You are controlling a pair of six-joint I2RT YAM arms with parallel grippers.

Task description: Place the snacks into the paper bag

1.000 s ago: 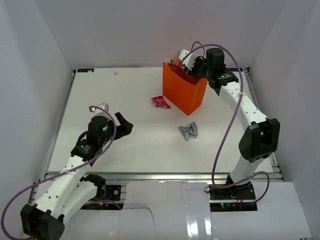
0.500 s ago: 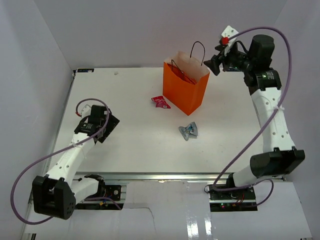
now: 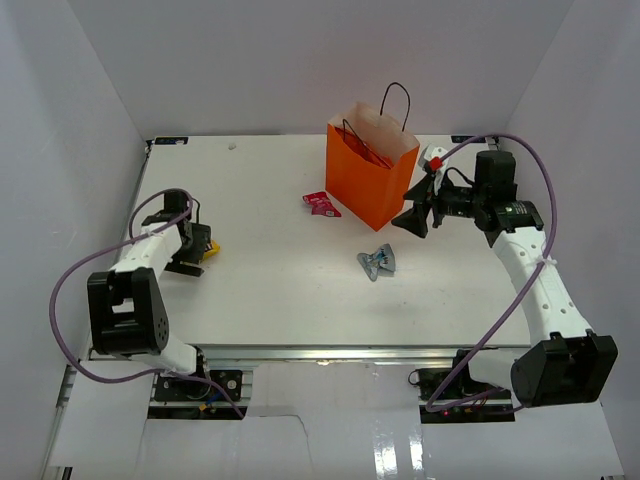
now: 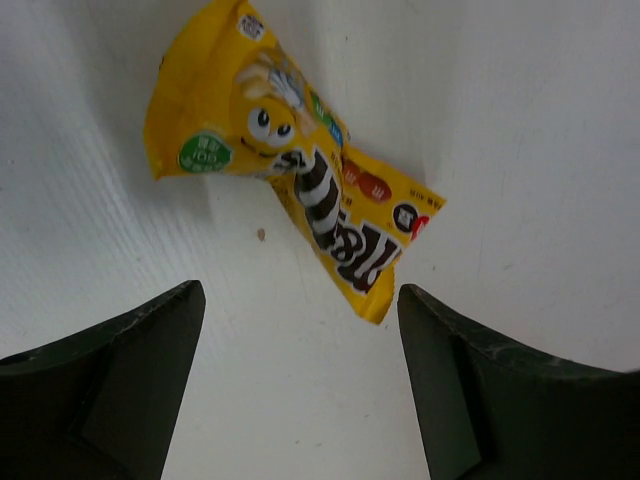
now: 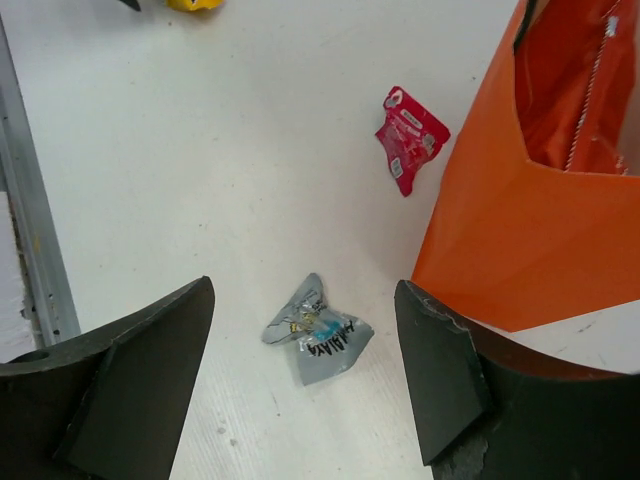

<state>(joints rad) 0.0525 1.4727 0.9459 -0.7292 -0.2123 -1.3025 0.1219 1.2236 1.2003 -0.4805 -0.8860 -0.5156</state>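
A bright orange paper bag (image 3: 368,190) with black cord handles stands upright, mouth open, towards the far middle of the white counter (image 3: 270,300). A small pink-red wrapper (image 3: 320,204) lies just beside its left wall. A crumpled silver-blue wrapper (image 3: 377,262) lies nearer, apart from the bag. A yellow candy packet (image 4: 290,190) lies flat close to the counter's left edge, under the left pincer (image 4: 300,310), which is spread and holds nothing. The right pincer (image 5: 305,300) is held spread wide by the bag's right near corner, nothing pinched. Bare counter is left between the wrappers and the near edge.
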